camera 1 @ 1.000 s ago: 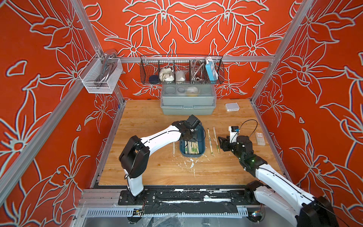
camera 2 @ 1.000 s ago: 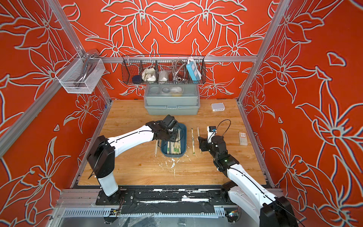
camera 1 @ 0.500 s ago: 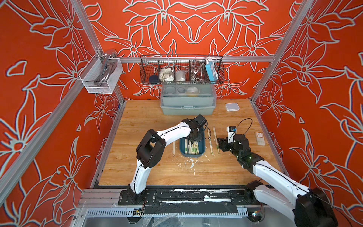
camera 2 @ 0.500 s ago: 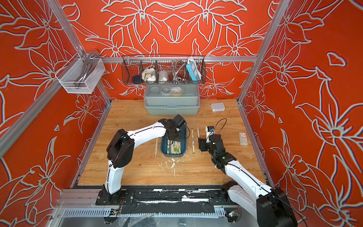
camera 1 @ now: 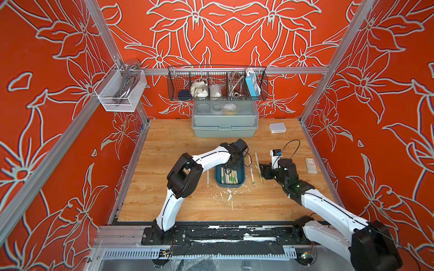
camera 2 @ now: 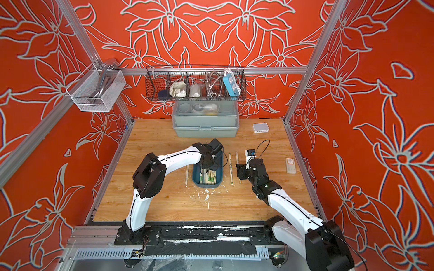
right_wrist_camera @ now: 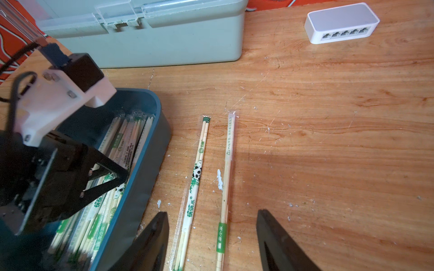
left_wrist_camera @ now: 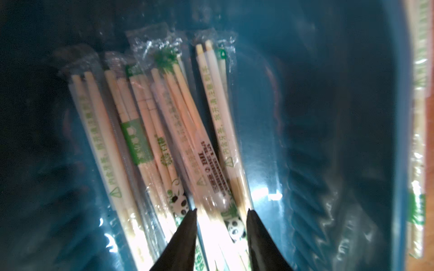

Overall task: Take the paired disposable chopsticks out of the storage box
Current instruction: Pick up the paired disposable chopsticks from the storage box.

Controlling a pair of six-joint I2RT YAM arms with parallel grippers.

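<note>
Inside storage box [left_wrist_camera: 399, 117], left tool [left_wrist_camera: 222, 211] straddles chopsticks [left_wrist_camera: 164, 140]; bare room beside them.

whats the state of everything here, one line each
tray: on table, part full
chopsticks in tray: wrapped, loosely piled
loose pairs: three, flat on table beside tray
left gripper: in tray, fingers apart astride chopsticks
right gripper: open, near two loose pairs
grey box: lid shut

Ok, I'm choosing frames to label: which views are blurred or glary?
Left wrist view: blurred and dim, with glare on the chopsticks by the left gripper. Right wrist view: sharp, a shadow across the table. Both top views: evenly lit, sharp.
</note>
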